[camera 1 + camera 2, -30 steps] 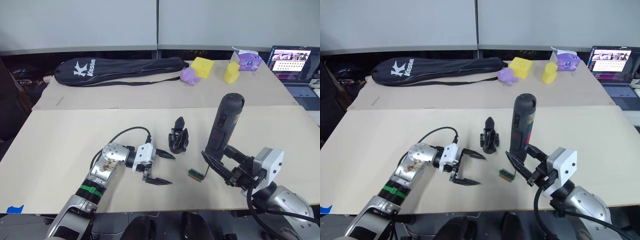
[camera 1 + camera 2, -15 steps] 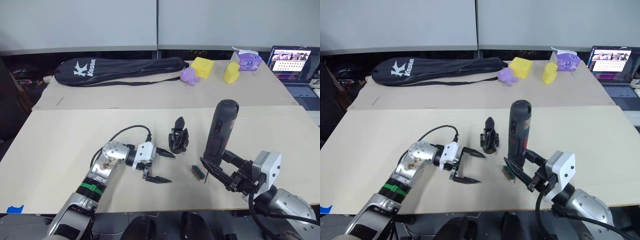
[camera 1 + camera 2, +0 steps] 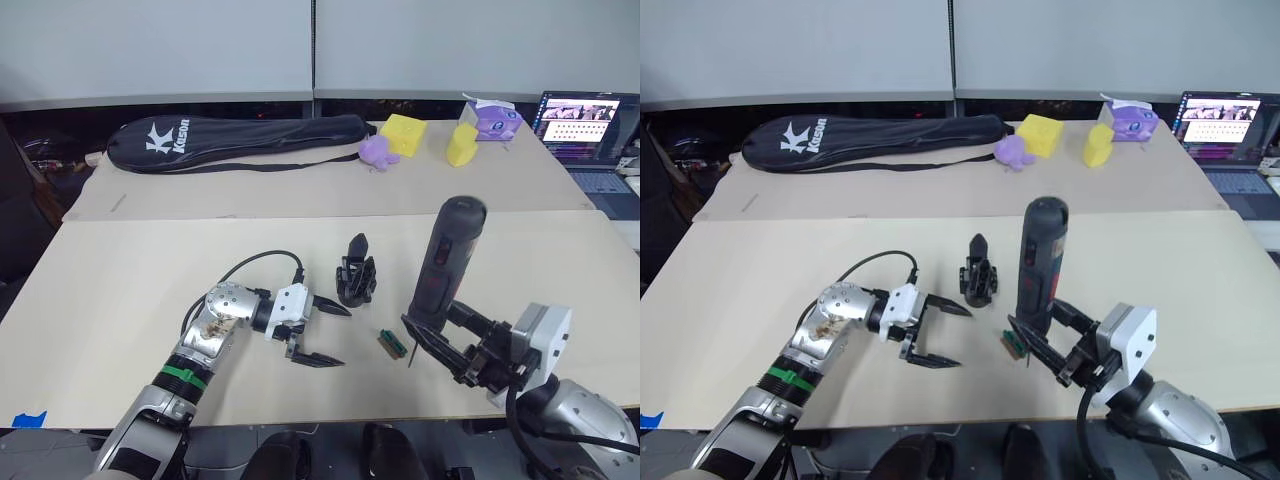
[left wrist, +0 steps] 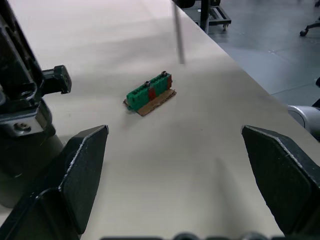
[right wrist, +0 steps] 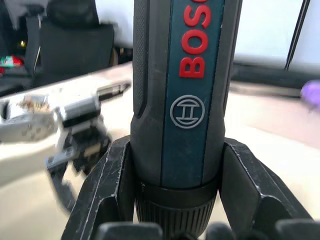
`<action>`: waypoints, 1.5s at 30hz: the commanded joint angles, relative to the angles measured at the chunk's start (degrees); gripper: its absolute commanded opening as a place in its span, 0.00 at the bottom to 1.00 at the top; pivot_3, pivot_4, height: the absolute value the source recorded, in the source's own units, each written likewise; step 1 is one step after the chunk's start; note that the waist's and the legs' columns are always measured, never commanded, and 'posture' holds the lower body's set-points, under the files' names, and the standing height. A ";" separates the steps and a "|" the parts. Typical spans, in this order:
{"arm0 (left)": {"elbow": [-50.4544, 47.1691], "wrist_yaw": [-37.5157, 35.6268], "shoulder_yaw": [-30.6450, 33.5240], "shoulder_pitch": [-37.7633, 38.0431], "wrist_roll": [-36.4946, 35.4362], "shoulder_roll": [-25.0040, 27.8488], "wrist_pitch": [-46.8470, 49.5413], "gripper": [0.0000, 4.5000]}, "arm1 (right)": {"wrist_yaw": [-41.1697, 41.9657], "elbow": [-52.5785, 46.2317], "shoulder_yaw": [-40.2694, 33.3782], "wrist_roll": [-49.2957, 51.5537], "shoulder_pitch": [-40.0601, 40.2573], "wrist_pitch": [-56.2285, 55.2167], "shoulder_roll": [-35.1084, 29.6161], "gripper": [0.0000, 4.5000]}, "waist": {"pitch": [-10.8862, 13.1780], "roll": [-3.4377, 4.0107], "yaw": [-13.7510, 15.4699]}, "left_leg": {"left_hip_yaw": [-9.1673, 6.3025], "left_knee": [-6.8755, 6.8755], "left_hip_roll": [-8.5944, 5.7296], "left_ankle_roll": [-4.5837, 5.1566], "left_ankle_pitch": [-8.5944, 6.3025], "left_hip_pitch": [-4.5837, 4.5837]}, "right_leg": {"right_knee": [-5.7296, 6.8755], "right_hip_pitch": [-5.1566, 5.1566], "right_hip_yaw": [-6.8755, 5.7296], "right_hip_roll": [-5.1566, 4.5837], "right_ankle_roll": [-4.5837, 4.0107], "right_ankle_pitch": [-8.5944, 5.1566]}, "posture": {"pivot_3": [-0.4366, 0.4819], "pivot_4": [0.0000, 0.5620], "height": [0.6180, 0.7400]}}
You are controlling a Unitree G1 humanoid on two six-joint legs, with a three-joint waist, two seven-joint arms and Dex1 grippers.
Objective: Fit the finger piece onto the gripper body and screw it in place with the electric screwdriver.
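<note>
- Electric screwdriver [image 3: 445, 258] found right of centre in the left eye frame, long axis near vertical, butt end up and leaning slightly right, thin bit pointing down at the table [image 3: 120, 270].
- Right gripper [image 3: 436, 335] pinching the electric screwdriver low on its barrel, one finger on each side; same clamp confirmed in the right wrist frame [image 5: 182, 100], red lettering running along the barrel.
- Bit tip noted just beside the small green-and-brown piece [image 3: 391, 343], lying flat in the lower centre; contact between the two could not be determined.
- Gripper body [image 3: 356, 277] standing at frame centre, round base on the table, single pointed finger aimed upward.
- Left gripper [image 3: 320, 332] spread wide and empty, lower left of centre, fingertips directed toward the right of the frame, just below and left of the gripper body, not touching it.
- In the left wrist frame, green-and-brown piece [image 4: 150, 93] seen lying between the spread fingers' line of sight, part of the gripper body at the left edge.
- Black racket bag [image 3: 235, 138] lying lengthwise across the upper left; yellow and purple items [image 3: 405, 136] in the upper right; open laptop [image 3: 590, 125] at the far right edge.
</note>
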 commanded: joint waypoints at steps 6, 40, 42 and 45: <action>-4.04 0.61 0.57 0.08 -0.92 0.50 3.94 1.00 | -1.62 -2.05 0.24 -0.35 -2.34 -2.56 0.60 0.43 | 0.00 0.00 0.08 | 0.00 0.00 -0.01 -0.07 0.04 -0.01 | -0.02 0.01 0.00 0.00 0.00 0.00 | 0.48 0.27 0.86; -3.09 0.79 0.15 0.27 -0.22 0.08 1.84 1.00 | -2.09 -1.31 2.78 -4.05 -2.83 -2.42 0.74 0.43 | 0.00 0.00 0.06 | 0.01 0.00 -0.01 -0.08 0.04 0.00 | -0.01 0.01 0.00 0.00 0.00 -0.01 | 0.48 0.27 0.86; -3.01 0.74 0.08 0.31 -0.17 0.07 1.67 1.00 | -2.11 -1.23 2.98 -4.32 -2.73 -2.56 0.81 0.43 | 0.00 0.00 0.05 | 0.02 0.00 -0.01 -0.07 0.04 0.00 | -0.01 0.01 0.00 0.00 0.00 -0.01 | 0.48 0.27 0.86; -2.71 0.70 0.01 0.27 -0.11 0.03 1.31 1.00 | -2.14 -1.31 3.24 -4.48 -2.43 -2.58 0.91 0.43 | 0.00 0.00 0.06 | 0.02 0.00 -0.01 -0.07 0.04 0.00 | -0.01 0.01 0.00 0.00 0.00 -0.01 | 0.48 0.27 0.86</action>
